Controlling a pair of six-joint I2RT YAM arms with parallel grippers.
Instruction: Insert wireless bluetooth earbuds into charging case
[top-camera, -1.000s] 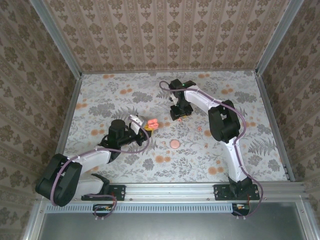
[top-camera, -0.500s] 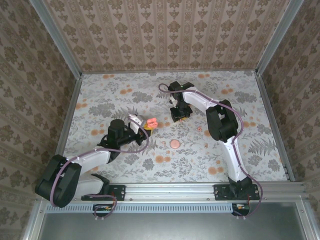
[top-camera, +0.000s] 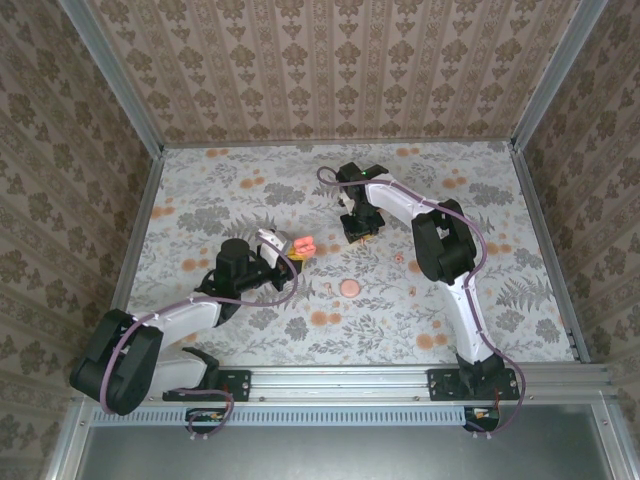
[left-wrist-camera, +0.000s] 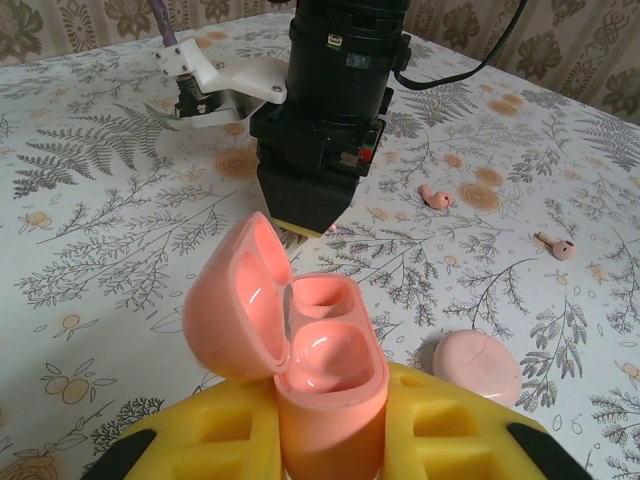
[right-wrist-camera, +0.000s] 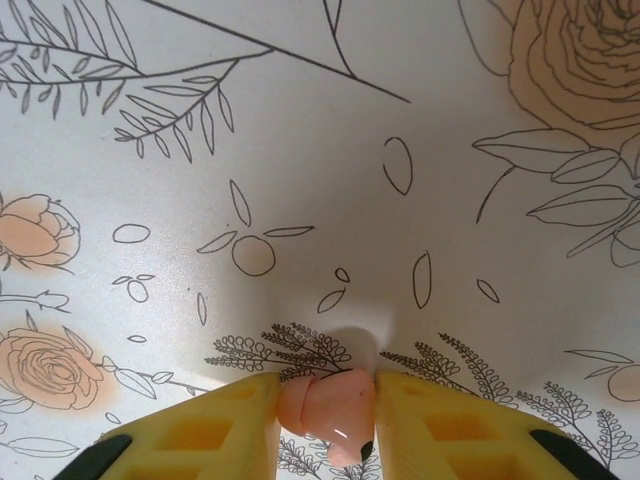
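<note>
Both grips: tight.
Left gripper (left-wrist-camera: 330, 440): I clutched open coral-pink rounded plastic charging case (left-wrist-camera: 320, 350), lower centre.
Right gripper (right-wrist-camera: 327, 395): I pinched tiny coral-pink plastic nub (right-wrist-camera: 320, 402), bottom centre.

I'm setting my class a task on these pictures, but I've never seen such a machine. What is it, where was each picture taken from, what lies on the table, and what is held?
It is a robot: a left arm and a right arm bolted to a flower-patterned table. The wide picture looks down from above; the other two come from cameras on the wrists. Each arm ends in a yellow two-fingered tool. The left tool grips an open pink case, its sockets empty. The right tool, pointing down, pinches a small pink piece, seemingly an earbud. On the table lie some earbuds and a flat pink disc.
</note>
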